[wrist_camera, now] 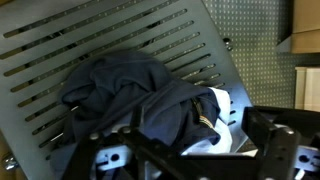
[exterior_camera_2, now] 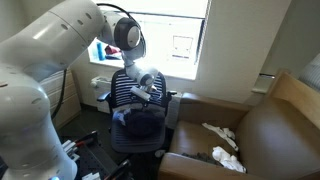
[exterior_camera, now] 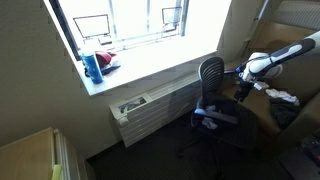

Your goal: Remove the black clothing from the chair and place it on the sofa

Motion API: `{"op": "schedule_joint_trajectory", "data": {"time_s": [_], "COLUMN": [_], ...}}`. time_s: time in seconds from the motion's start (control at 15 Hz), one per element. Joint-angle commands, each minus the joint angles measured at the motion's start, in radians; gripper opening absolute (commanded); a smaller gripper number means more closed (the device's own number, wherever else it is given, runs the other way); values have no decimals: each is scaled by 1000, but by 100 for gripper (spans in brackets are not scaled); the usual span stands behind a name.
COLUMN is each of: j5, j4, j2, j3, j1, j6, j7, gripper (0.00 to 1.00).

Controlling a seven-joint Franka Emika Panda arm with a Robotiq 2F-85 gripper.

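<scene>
The dark navy-black clothing (wrist_camera: 130, 95) lies crumpled on the seat of the office chair, against its slatted back (wrist_camera: 110, 35). A white lining or patch (wrist_camera: 215, 135) shows at its edge. In both exterior views the clothing (exterior_camera_2: 140, 120) (exterior_camera: 213, 116) sits on the chair seat. My gripper (wrist_camera: 185, 160) is open, its two fingers spread wide just above the clothing and holding nothing. In the exterior views the gripper (exterior_camera_2: 150, 92) (exterior_camera: 243, 86) hovers over the seat in front of the chair back. The brown sofa (exterior_camera_2: 265, 125) (exterior_camera: 285, 118) stands beside the chair.
White cloths (exterior_camera_2: 222, 135) (exterior_camera: 283, 97) lie on the sofa cushions. A radiator (exterior_camera: 150, 108) runs under the window sill, which holds a blue bottle (exterior_camera: 92, 67). A wooden cabinet (exterior_camera: 35, 155) stands at the near corner. The chair's armrests flank the seat.
</scene>
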Motion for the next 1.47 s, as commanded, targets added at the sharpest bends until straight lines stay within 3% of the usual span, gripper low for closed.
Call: {"op": "schedule_joint_trajectory", "data": {"time_s": [0.0, 0.13, 0.33, 0.6, 0.8, 1.07, 1.2, 1.27, 1.4], "j5": [-101, -82, -87, -65, -108, -205, -202, -202, -202], "j4": [126, 111, 111, 218, 281, 380, 421, 363, 374], "j2": [74, 53, 65, 210, 278, 353, 381, 348, 357], "j3": [-64, -26, -32, -14, -59, -172, -144, -143, -141], "j1": [82, 52, 65, 34, 76, 177, 161, 157, 162], "j6": [-45, -71, -44, 7, 10, 32, 4, 27, 28], "j7": [76, 58, 68, 29, 71, 199, 188, 192, 192], "gripper": [100, 100, 100, 100, 100, 100, 100, 100, 100]}}
